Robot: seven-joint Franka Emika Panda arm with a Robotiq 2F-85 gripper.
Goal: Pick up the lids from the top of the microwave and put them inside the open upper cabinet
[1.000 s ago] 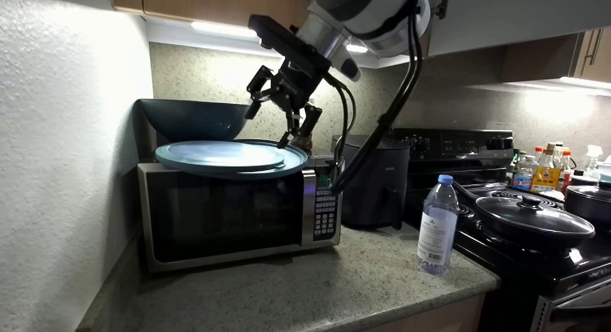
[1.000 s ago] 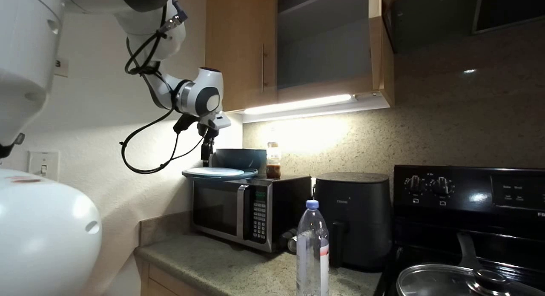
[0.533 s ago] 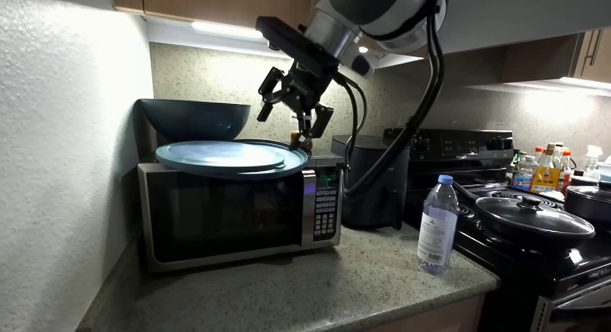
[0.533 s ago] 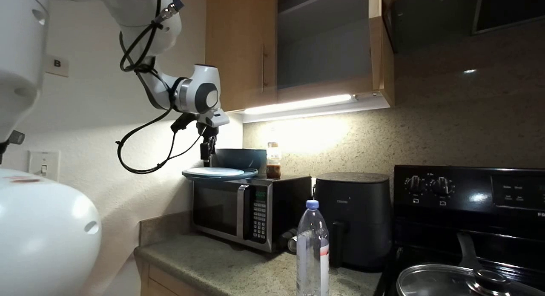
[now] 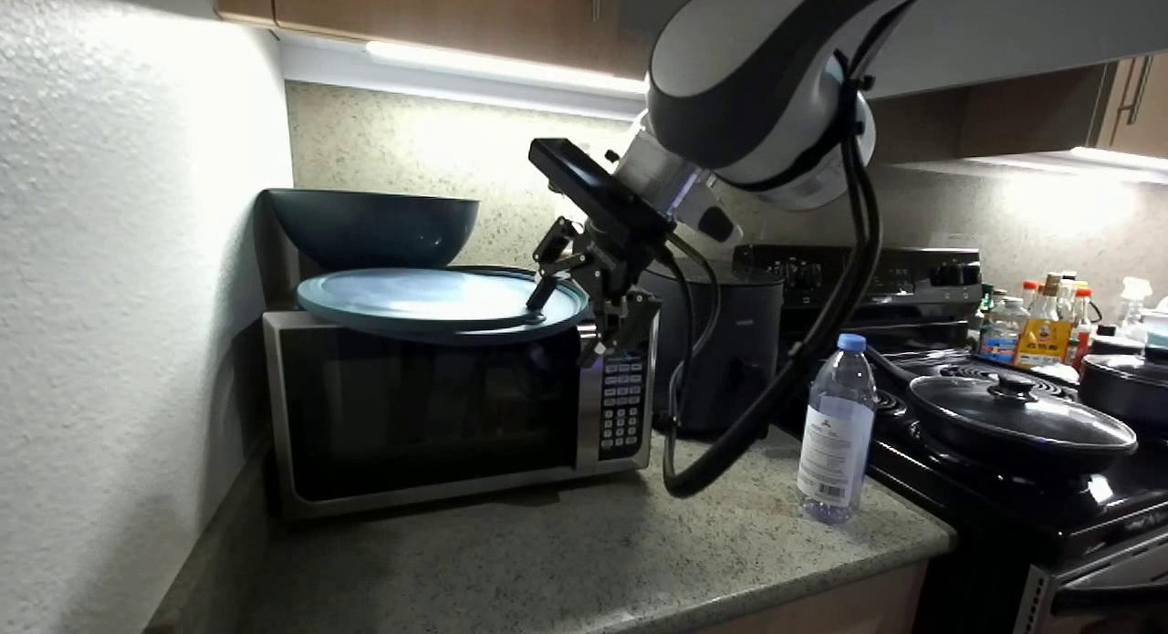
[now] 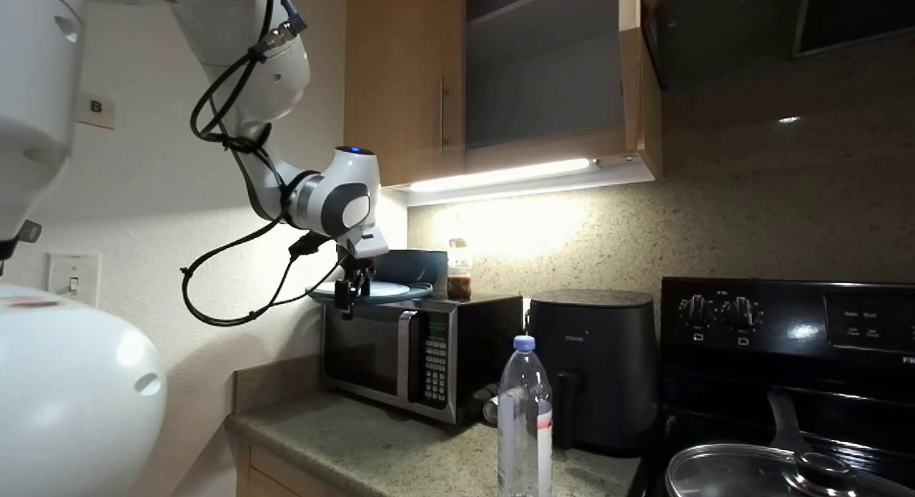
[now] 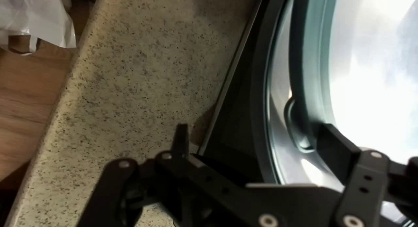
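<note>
My jaws stand wide apart at the edge of the lids (image 5: 420,292). In an exterior view, one tip lies over the upper lid's rim, just beside its small tab; the other hangs lower, outside the edge and in front of the microwave (image 5: 461,401). In the wrist view, the larger lid's rim shows between my jaws. Whether either tip touches a lid, I cannot tell. The lids, pale blue-grey discs, rest stacked on the microwave, the smaller upon the larger, overlapping the top of its dark door. Behind them sits a deep dark bowl (image 5: 374,228), with a bottle with brown contents (image 6: 459,286) upright near it. Above hangs the upper cabinet (image 6: 404,82), its right-hand section open. A black appliance (image 6: 593,368) stands beside the microwave; near it, a plastic bottle (image 5: 835,433) stands upright on the surface (image 5: 511,570).
</note>
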